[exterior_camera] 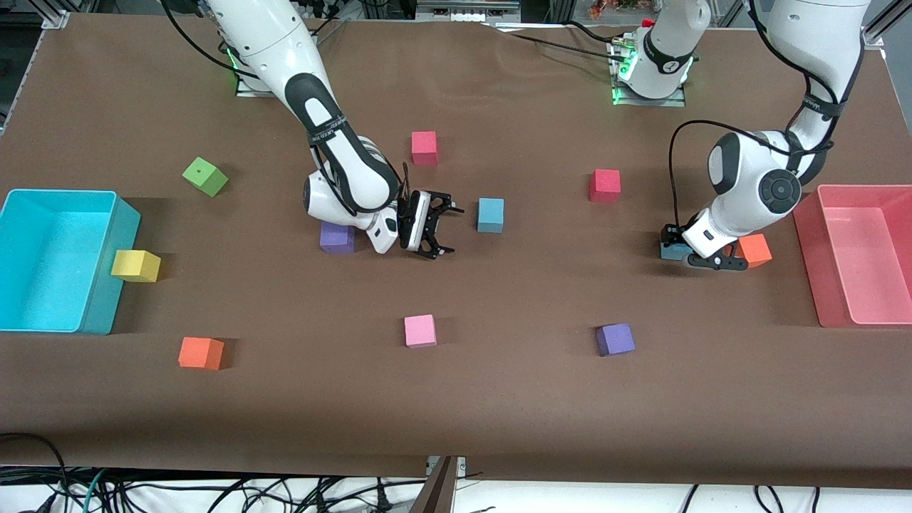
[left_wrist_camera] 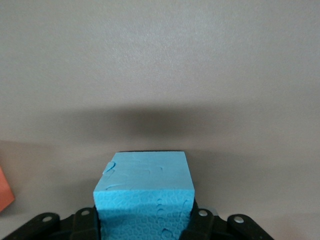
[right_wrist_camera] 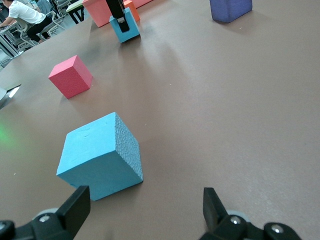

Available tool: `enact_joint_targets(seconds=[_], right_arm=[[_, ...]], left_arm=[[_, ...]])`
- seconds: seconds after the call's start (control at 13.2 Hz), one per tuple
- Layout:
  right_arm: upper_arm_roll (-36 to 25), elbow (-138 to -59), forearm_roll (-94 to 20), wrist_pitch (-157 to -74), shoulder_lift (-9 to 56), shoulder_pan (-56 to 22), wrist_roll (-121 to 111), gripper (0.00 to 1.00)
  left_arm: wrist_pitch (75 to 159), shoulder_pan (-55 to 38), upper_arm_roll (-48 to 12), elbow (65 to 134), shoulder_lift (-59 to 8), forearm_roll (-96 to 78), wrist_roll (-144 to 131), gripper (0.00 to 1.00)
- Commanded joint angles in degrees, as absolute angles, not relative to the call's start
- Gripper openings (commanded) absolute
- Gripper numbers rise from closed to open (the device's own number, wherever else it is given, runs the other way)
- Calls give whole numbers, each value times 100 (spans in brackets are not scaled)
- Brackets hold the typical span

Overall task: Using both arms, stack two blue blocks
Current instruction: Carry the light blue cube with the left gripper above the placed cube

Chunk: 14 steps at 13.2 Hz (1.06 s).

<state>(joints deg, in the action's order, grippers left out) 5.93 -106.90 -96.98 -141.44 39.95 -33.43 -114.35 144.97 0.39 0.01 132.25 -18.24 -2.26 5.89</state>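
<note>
One blue block (exterior_camera: 490,215) sits on the table near the middle; in the right wrist view (right_wrist_camera: 100,157) it lies just ahead of one open finger. My right gripper (exterior_camera: 451,229) is open and empty, low over the table beside this block and pointing at it (right_wrist_camera: 145,212). The other blue block (exterior_camera: 670,251) is at the left arm's end of the table, down at table level. My left gripper (exterior_camera: 675,251) is shut on it; the left wrist view shows this block (left_wrist_camera: 144,192) clamped between both fingers. It also shows far off in the right wrist view (right_wrist_camera: 125,27).
An orange block (exterior_camera: 754,249) lies close beside my left gripper, with the pink bin (exterior_camera: 855,313) just past it. A purple block (exterior_camera: 337,236) sits under my right wrist. Red blocks (exterior_camera: 425,147) (exterior_camera: 605,185), a pink block (exterior_camera: 420,330), a purple block (exterior_camera: 615,339) and a cyan bin (exterior_camera: 43,313) are around.
</note>
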Motion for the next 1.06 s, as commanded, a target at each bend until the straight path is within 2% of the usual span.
enact_joint_targets(seconds=[0.0, 0.08, 0.23, 0.38, 0.53, 0.99], right_arm=[[624, -10573, -9800, -14265, 4069, -3401, -11505, 100], [624, -10573, -9782, -14265, 4061, -3401, -11496, 100], [615, -10573, -9738, -14265, 4061, -3401, -11514, 100], [615, -10573, -9730, -14265, 4052, -3401, -11496, 100], [615, -10573, -9729, -14265, 4043, -3393, -11505, 100], [598, -10573, -9721, -14265, 4034, -3384, -11531, 100]], left_arm=[[14415, -35, 53, 13280, -1521, -334, 650, 8], [14275, -35, 53, 13263, -1390, -334, 650, 0], [14055, -53, -52, 13184, -1100, -325, 589, 0], [13888, -62, -516, 12992, -941, -334, 362, 0], [13677, -79, -1096, 12719, -905, -316, -531, 0], [13263, -667, -2161, 12139, -1063, -325, -3238, 0]])
